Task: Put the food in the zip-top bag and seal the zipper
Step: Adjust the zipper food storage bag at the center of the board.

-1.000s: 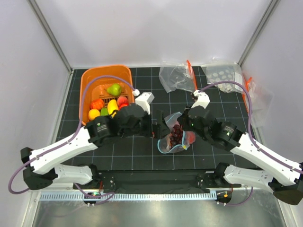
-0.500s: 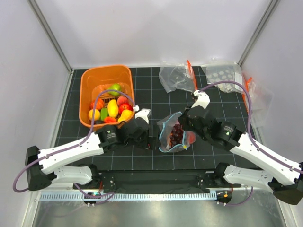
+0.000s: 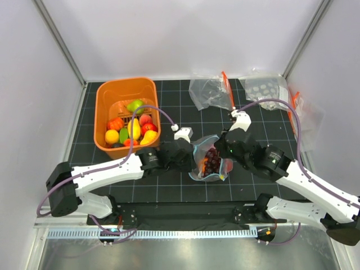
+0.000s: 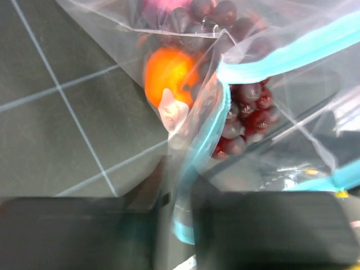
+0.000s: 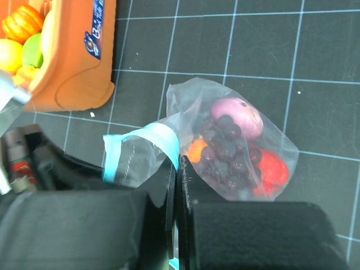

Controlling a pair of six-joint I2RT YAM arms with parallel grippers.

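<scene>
The zip-top bag (image 3: 209,164) lies mid-table with its mouth still gaping, and holds food: dark grapes (image 5: 225,149), a pink-purple fruit (image 5: 236,115), a red piece (image 5: 273,169) and an orange one (image 4: 169,81). Its teal zipper (image 5: 151,137) curls up at the mouth. My left gripper (image 3: 188,158) is at the bag's left edge, shut on the zipper strip (image 4: 197,152), which runs down between the jaws of the left gripper (image 4: 179,197). From the right, my right gripper (image 3: 225,148) pinches the same strip, and the right gripper (image 5: 176,174) shows its jaws pressed together on it.
An orange basket (image 3: 109,93) with more toy fruit (image 3: 134,128) stands at the back left, its corner (image 5: 73,62) near the bag. Clear bags with orange-red strips (image 3: 211,90) (image 3: 264,84) lie along the back and the right wall (image 3: 304,112).
My left gripper came down at the bag's mouth and went from open to shut on the teal strip. The right gripper kept its pinch, barely moving.
</scene>
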